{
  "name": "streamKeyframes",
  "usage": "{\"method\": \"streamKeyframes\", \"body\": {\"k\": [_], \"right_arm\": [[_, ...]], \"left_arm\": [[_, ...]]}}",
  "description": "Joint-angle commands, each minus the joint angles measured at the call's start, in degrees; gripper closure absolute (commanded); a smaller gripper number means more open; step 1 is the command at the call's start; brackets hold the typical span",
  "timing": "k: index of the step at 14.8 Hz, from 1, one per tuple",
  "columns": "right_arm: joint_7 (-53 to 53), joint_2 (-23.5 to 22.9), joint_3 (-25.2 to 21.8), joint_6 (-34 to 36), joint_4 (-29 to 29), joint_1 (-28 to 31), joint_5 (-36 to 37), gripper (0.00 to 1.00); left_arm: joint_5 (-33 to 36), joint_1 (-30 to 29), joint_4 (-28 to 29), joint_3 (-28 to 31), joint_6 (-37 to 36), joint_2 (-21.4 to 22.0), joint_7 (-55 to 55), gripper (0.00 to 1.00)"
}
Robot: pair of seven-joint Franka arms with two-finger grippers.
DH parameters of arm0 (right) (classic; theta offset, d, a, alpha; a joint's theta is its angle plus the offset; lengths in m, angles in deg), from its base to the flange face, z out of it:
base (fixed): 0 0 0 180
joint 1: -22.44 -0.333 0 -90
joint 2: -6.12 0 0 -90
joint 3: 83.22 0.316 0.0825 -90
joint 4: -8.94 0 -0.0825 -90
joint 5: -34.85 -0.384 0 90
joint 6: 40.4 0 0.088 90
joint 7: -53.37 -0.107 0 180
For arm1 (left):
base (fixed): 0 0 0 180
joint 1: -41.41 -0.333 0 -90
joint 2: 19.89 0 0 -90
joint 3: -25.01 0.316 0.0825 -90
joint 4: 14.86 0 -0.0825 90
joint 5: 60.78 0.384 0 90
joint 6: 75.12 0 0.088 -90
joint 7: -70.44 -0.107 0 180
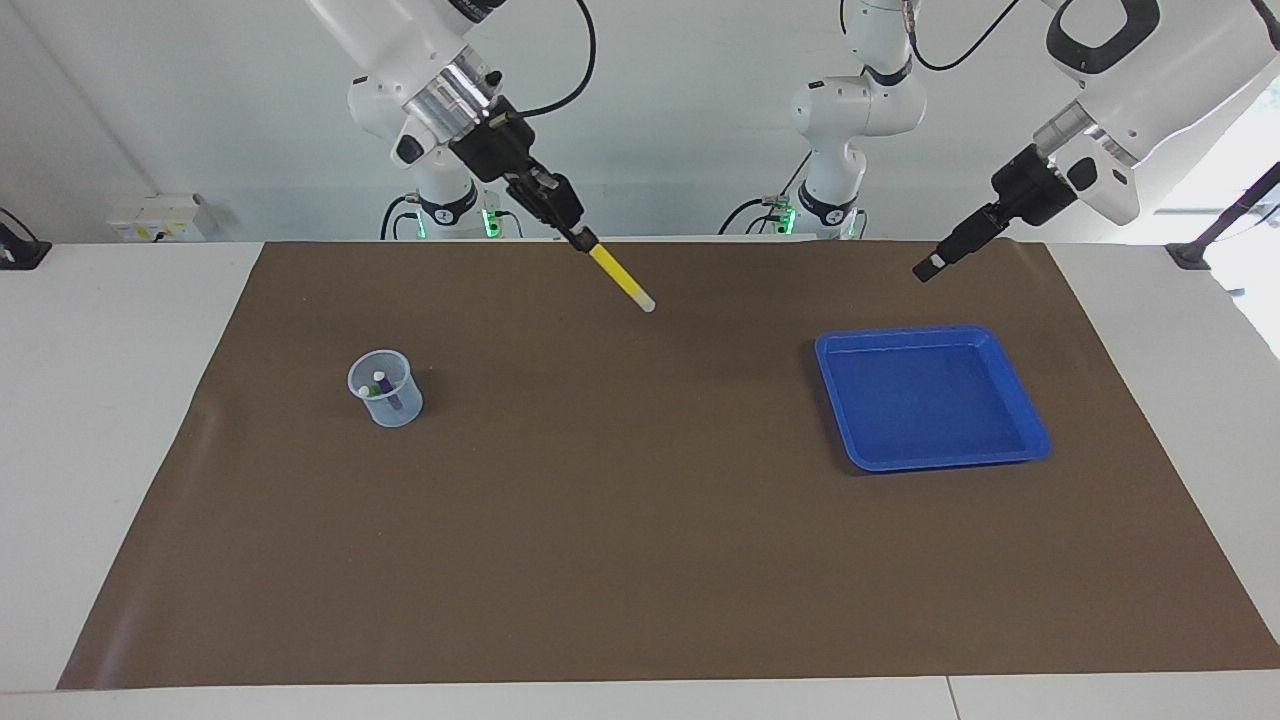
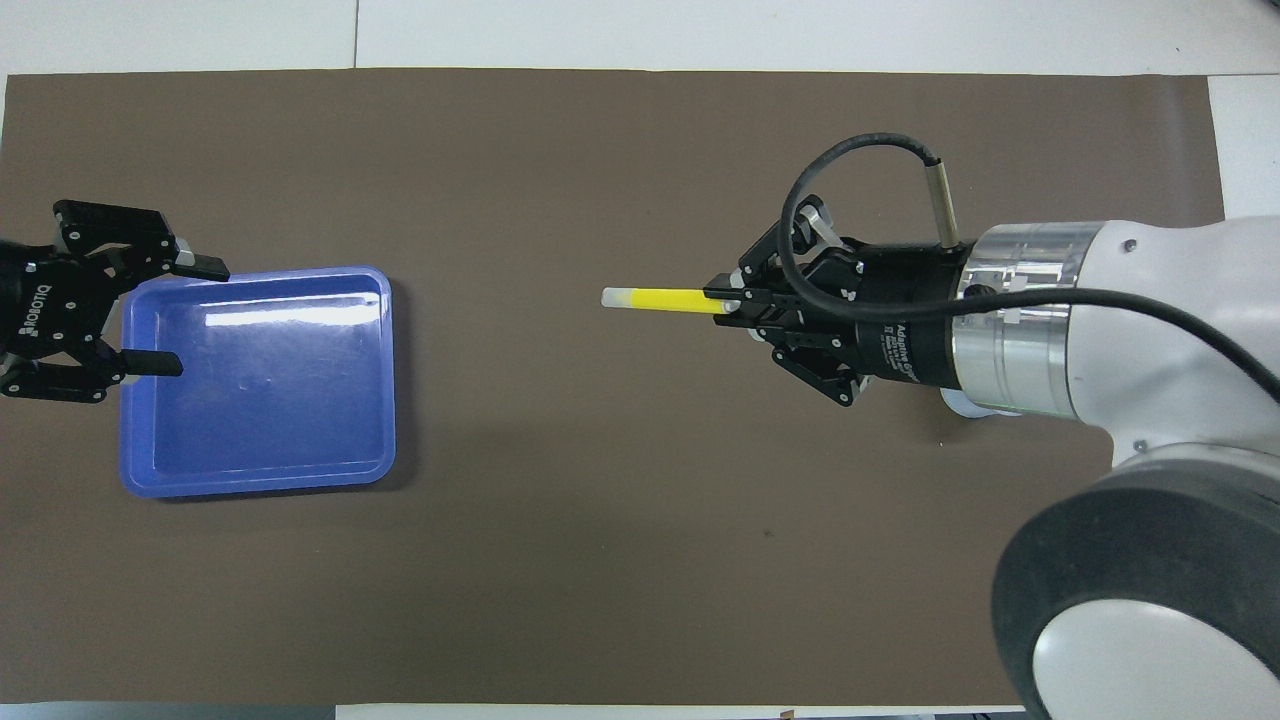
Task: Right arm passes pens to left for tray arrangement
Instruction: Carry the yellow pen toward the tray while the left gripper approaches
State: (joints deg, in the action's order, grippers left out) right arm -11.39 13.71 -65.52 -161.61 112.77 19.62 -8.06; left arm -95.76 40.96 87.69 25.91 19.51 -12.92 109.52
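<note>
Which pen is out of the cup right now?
The yellow pen, held in the air by the right gripper over the mat. The purple pen and green pen stand in the cup.

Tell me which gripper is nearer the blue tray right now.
Left. The left gripper, open, hovers over the blue tray's edge; the right gripper, shut on the yellow pen, is up over the mat's middle.

1. We see a yellow pen point(image 1: 615, 276) with a pale cap.
2. We see a bright blue tray point(image 1: 1020, 400).
3. We see a translucent bluish cup point(image 1: 385, 388) on a plain brown mat point(image 1: 620, 520).
</note>
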Motion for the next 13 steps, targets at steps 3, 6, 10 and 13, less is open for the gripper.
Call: {"method": "streamKeyframes", "body": {"k": [3, 6, 10, 13], "right_arm": [[-9.0, -4.6, 4.4, -2.6, -4.0, 0.7, -5.0, 1.0], [-11.3, -5.4, 5.6, -3.2, -4.9, 0.1, -8.3, 1.0], [-15.4, -11.7, 5.9, -4.4, -11.4, -4.5, -7.8, 1.0], [-16.7, -12.7, 5.9, -5.3, -12.1, -6.7, -6.2, 1.0]], "left_arm": [[-8.6, 0.0, 3.6, -0.2, 2.5, 2.8, 15.0, 0.0], [-11.2, 0.9, 4.0, -0.6, 6.3, 2.7, 22.9, 0.0], [-11.5, 4.3, 4.0, -1.5, 11.0, 2.8, 34.3, 0.0], [-10.2, 6.2, 4.0, -3.1, 13.8, 3.7, 41.2, 0.0]]}}
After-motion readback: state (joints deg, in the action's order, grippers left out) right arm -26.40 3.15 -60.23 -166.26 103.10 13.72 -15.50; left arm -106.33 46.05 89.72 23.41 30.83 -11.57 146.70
